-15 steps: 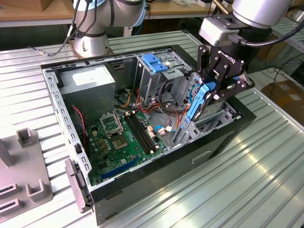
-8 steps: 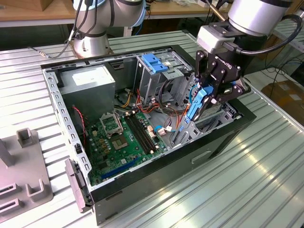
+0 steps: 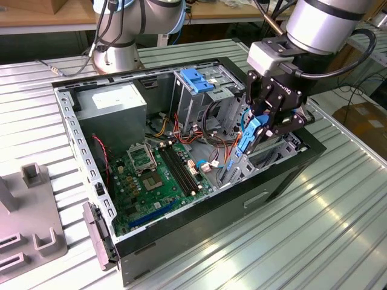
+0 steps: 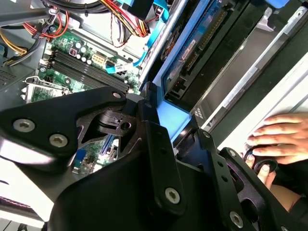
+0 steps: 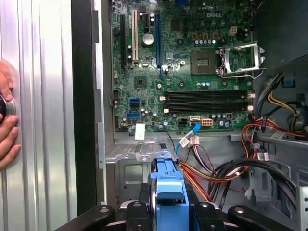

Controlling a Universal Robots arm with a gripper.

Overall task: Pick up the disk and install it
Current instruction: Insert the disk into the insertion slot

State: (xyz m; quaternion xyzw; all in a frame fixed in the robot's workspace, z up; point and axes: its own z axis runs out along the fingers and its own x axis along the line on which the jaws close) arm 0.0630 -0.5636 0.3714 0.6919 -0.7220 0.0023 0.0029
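Exterior view has the jaws clamped on the disk (image 3: 248, 140), held on edge by its blue rails over the open computer case (image 3: 284, 181), near the drive cage (image 3: 202, 90). Loose cables (image 3: 208, 142) lie close by, and I judge they could snag a rail or block seating if the disk tilts. In the first wrist view, a person's hand (image 5: 6, 120) rests on the table (image 5: 43, 96) beside the case.

The setting is a robotics laboratory. A slatted aluminium work table (image 3: 326, 235) carries an open computer case (image 3: 199, 241) and a grey fixture (image 3: 30, 229). A robot arm base (image 3: 118, 54) stands at its far edge. Wooden benches (image 3: 36, 15) and a cardboard box (image 3: 366, 118) lie beyond.
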